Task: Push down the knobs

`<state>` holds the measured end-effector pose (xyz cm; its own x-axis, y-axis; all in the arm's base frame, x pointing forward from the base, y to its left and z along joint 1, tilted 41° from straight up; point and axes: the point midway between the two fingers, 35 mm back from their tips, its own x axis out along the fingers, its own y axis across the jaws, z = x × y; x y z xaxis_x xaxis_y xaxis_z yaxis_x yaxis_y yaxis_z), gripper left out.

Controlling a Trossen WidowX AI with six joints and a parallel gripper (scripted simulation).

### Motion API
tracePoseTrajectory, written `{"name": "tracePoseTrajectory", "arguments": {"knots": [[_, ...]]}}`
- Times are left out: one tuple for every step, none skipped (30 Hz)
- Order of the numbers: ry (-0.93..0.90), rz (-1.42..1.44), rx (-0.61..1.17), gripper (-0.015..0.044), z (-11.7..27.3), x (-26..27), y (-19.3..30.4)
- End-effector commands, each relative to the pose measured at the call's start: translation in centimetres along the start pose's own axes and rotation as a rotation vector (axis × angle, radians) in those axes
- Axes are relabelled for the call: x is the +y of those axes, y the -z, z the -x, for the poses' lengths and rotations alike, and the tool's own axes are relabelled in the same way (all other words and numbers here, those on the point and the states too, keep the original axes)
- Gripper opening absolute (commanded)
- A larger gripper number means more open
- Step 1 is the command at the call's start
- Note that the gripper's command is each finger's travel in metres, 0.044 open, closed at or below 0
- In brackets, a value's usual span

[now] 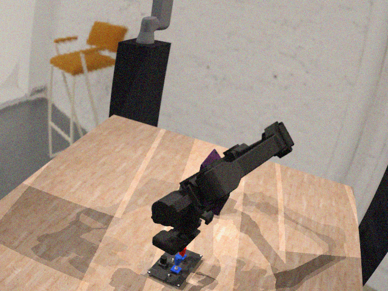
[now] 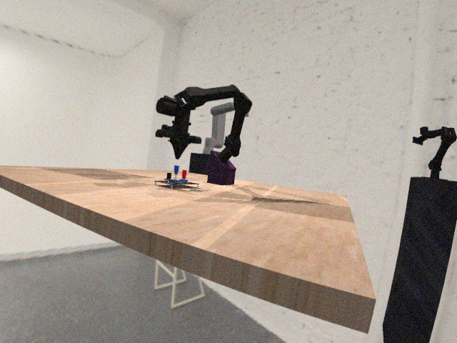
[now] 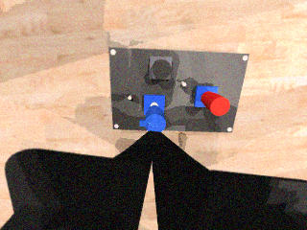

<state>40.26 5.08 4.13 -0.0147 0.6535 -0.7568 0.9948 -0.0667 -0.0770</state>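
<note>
The circuit board (image 1: 191, 265) (image 3: 129, 72) stands on short legs. A blue knob (image 1: 179, 259) (image 2: 176, 169) (image 3: 156, 124) sits high above its blue potentiometer (image 1: 176, 269) (image 3: 148, 100), with bare pale shaft showing between them. A red knob (image 1: 182, 251) (image 2: 183, 174) (image 3: 220, 105) stands lower over the other blue potentiometer (image 3: 200, 98); whether a small gap is left below it is hard to tell. My gripper (image 2: 177, 158) (image 3: 153, 137) is shut and empty, pointing down. Its tips are a little above the blue knob and not touching it in the exterior view.
A black knob (image 1: 162, 260) (image 2: 168, 175) (image 3: 161, 69) stands on the same board, beside the blue one. Small pale pins (image 3: 184, 83) rise from the board. The arm's purple base block (image 2: 221, 171) is behind the board.
</note>
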Motion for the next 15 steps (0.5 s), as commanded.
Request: {"name": "tracePoseTrajectory", "arguments": {"knots": [[0.006,-0.005,0.006,0.0000,-0.6,-0.1,0.0],[0.006,-0.005,0.006,0.0000,-0.8,-0.1,0.0],[0.006,-0.005,0.006,0.0000,-1.0,-0.1,0.0],[0.006,-0.005,0.006,0.0000,-1.1,-0.1,0.0],[0.006,-0.005,0.006,0.0000,-1.3,-0.1,0.0],[0.006,-0.005,0.006,0.0000,-1.5,-0.1,0.0],[0.006,-0.005,0.006,0.0000,-1.6,-0.1,0.0],[0.006,-0.005,0.006,0.0000,-1.8,-0.1,0.0],[0.006,-0.005,0.007,0.0000,-1.9,-0.2,0.1],[0.006,-0.005,0.007,0.0000,-2.0,-0.2,0.1],[0.006,-0.005,0.007,0.0000,-2.0,-0.2,0.1],[0.006,-0.005,0.007,0.0000,-2.0,-0.2,0.1],[0.006,-0.005,0.007,0.0000,-2.0,-0.2,0.1],[0.006,-0.005,0.007,0.0000,-2.0,-0.2,0.1],[0.006,-0.005,0.007,0.0000,-2.0,-0.2,0.1]]}}
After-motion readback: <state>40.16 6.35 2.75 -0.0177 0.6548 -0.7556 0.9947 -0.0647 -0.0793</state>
